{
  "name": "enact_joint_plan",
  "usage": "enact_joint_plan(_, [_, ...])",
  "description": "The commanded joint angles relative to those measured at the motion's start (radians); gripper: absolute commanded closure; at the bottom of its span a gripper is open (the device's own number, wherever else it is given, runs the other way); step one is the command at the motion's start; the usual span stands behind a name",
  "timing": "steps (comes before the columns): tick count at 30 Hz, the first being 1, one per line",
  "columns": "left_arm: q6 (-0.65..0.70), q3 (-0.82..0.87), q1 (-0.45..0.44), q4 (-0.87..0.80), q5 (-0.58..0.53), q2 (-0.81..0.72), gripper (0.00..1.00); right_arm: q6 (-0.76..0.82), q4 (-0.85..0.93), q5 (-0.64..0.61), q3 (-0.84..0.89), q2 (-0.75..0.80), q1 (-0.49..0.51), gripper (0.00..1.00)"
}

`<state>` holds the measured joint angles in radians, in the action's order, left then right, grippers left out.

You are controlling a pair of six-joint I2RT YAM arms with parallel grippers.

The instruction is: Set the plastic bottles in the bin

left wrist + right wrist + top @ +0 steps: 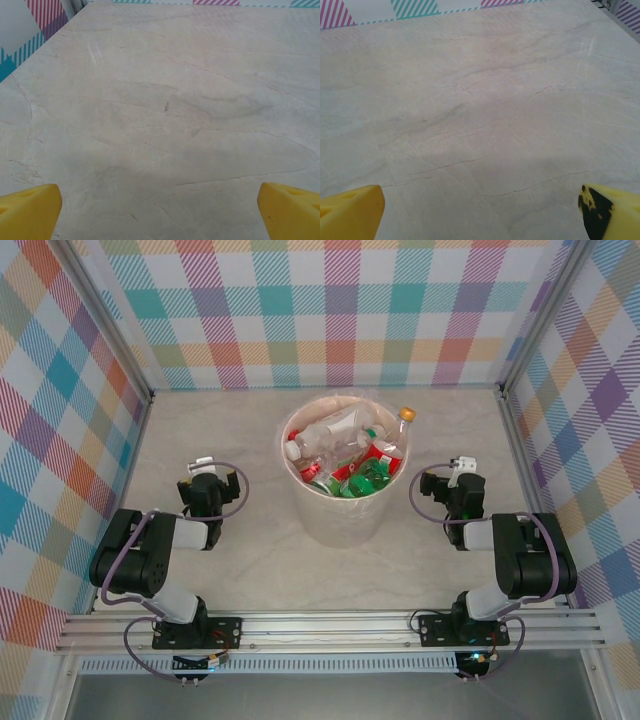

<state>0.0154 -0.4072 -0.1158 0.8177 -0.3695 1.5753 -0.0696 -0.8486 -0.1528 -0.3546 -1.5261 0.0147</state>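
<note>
The top camera is looking steeply down on the bin [345,528], while both wrist cameras are viewing the shared desk [165,125] closely, either side of it.

This is a robotics lab test cell, not a lived-in room: a marble-patterned table [250,570] is boxed in on three sides by flat walls [340,310] printed with pastel checks and held in bare metal posts [108,330]. The left arm [150,550] and the right arm [520,560], black-and-white machines trailing loose cables [411,498], are bolted to a slotted metal rail [330,628] along the near edge. A bin [340,515] of plastic bottles [345,455] stands in the middle of the table between them.
</note>
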Motion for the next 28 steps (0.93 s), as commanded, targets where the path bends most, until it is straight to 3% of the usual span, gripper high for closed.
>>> enact_joint_plan(1, [-0.017, 0.011, 0.006, 0.065, 0.058, 0.002, 0.00, 0.007, -0.010, 0.001, -0.031, 0.001, 0.008, 0.01])
enact_joint_plan(28, [-0.016, 0.011, 0.007, 0.074, 0.057, 0.005, 0.00, 0.013, -0.003, -0.002, -0.038, -0.001, 0.012, 0.01])
